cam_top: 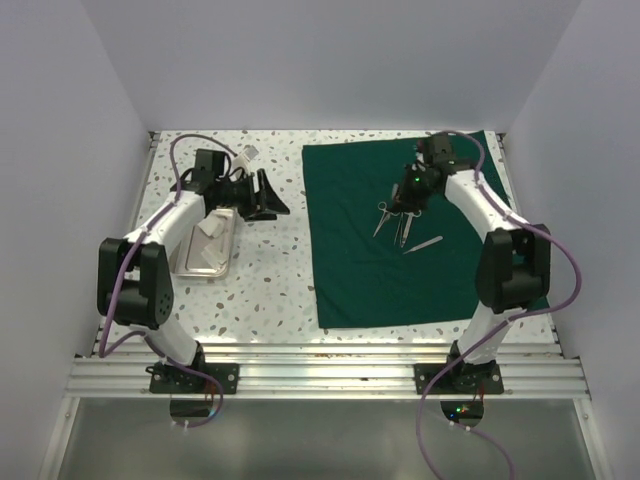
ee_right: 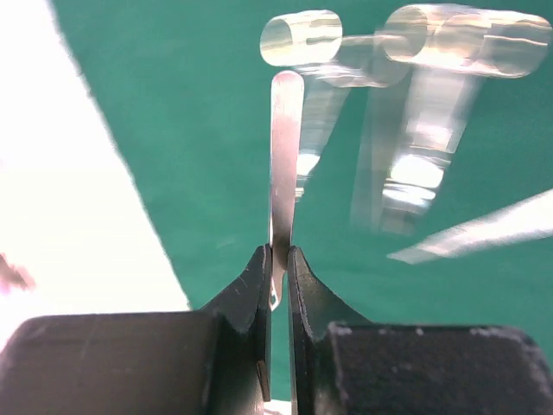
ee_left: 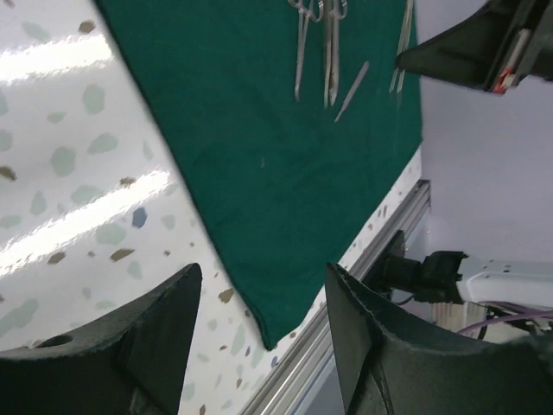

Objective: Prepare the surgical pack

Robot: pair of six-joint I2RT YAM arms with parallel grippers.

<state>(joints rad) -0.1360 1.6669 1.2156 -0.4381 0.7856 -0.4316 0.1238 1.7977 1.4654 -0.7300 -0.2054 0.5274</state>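
- Right pincer (ee_right: 278, 259): clenched edge-on around a thin flat steel instrument (ee_right: 285, 147), gripped at its near end.
- Held instrument: the long axis runs straight ahead of the right pincer, in line with its fingers. The rounded free end points away from it, over the plain dark green matte cloth drape (cam_top: 360, 270). Whether that end touches the cloth cannot be told.
- Steel scissor-like instruments (cam_top: 385, 218): they lie on the drape just ahead and to one side of the right pincer, roughly parallel with the held piece and slightly fanned.
- Left pincer (ee_left: 263, 281): released, with nothing between its fingers.
- Small shiny rectangular steel tray (cam_top: 190, 265): it sits just behind the left pincer on the speckled white worktop (cam_top: 270, 270) and holds white gauze pieces (cam_top: 212, 228).
- Step in hand, as judged: taking an instrument off the drape to pass it to the left pincer for the tray.
- Next move calls for a steady clamp, since a thin strip held by one end may pivot. It should go to the left pincer, away from the row and clear of its neighbours.
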